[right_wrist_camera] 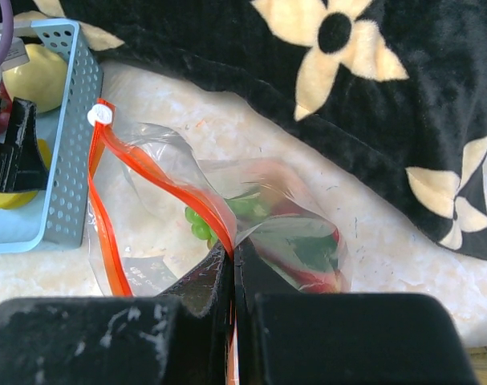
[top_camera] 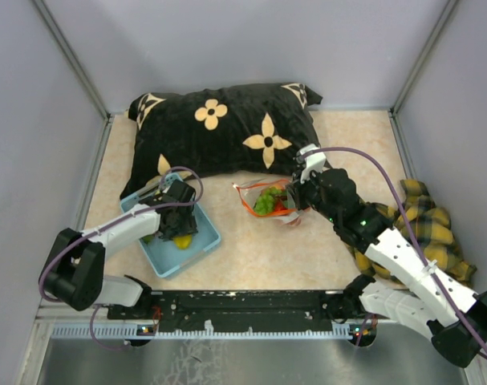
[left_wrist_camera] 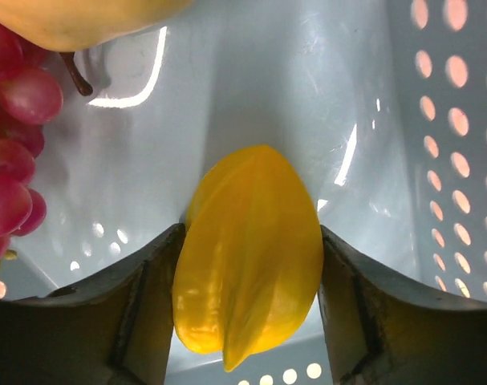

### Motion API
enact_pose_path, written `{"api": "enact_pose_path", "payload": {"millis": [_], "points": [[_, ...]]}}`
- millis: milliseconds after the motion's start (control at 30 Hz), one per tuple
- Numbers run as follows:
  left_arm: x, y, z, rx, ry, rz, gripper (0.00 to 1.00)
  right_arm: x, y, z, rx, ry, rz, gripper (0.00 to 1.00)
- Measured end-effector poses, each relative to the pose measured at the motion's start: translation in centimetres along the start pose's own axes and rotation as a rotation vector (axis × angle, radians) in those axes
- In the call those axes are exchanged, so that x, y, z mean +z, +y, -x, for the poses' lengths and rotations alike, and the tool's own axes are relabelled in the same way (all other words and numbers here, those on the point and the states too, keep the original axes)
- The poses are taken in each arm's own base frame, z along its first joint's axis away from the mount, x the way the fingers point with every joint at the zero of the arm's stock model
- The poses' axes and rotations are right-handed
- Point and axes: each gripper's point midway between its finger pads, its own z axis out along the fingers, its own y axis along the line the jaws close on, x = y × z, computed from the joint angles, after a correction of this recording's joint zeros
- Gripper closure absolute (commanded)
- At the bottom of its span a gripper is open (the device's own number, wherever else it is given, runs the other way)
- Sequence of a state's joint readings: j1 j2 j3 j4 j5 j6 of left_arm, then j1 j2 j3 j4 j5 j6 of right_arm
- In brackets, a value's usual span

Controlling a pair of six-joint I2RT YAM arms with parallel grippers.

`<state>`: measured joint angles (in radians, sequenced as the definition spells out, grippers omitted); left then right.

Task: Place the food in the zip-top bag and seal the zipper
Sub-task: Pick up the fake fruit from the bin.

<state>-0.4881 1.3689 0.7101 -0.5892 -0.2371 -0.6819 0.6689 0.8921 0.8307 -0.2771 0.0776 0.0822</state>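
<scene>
- Now, at the left gripper [left_wrist_camera: 251, 241]: fingers [left_wrist_camera: 107, 321] partway closed, pressed to both flanks of the yellow fruit [left_wrist_camera: 251, 277], not yet lifted off the floor of the blue basket [left_wrist_camera: 307, 96].
- Long axis of that fruit in line with the fingers, pointed end toward the wrist, ridges running lengthwise.
- Alongside in the basket: red grapes [left_wrist_camera: 10, 144] and a second yellow piece [left_wrist_camera: 83, 16], both clear of the grip.
- At the right gripper [right_wrist_camera: 232, 261]: clamped tight on the rim of the zip-top bag [right_wrist_camera: 159, 160], pinching the zipper [right_wrist_camera: 171, 191] and propping the mouth agape.
- Bag on the table [right_wrist_camera: 187, 88] between basket and pillow [right_wrist_camera: 387, 120], mouth facing the basket, zipper slanting from its white tab [right_wrist_camera: 99, 116] down to the pinch; green grapes [right_wrist_camera: 199, 226] inside.
- Step in hand, by judgement: fetching a further piece; sealing not yet begun.
- Next: lift straight up over the basket wall, carry rightwards, feed in narrow end first.
</scene>
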Motion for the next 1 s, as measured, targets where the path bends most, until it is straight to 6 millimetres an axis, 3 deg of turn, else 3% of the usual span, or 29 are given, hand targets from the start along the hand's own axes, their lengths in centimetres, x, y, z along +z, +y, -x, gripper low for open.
{"api": "enact_pose_path", "payload": {"millis": [200, 600, 1000], "points": [[-0.5, -0.5, 0.7, -0.006, -0.038, -0.037, 0.55, 0.0, 0.0, 0.0, 0.0, 0.001, 0.001, 1.0], [-5.1, -1.9, 2.7, -0.027, -0.161, -0.202, 0.6, 0.5, 0.0, -0.5, -0.002, 0.021, -0.001, 1.0], [-11.6, -6.5, 4.3, 0.144, -0.274, -0.538, 0.61, 0.6, -0.1, -0.6, -0.002, 0.024, -0.009, 1.0]]}}
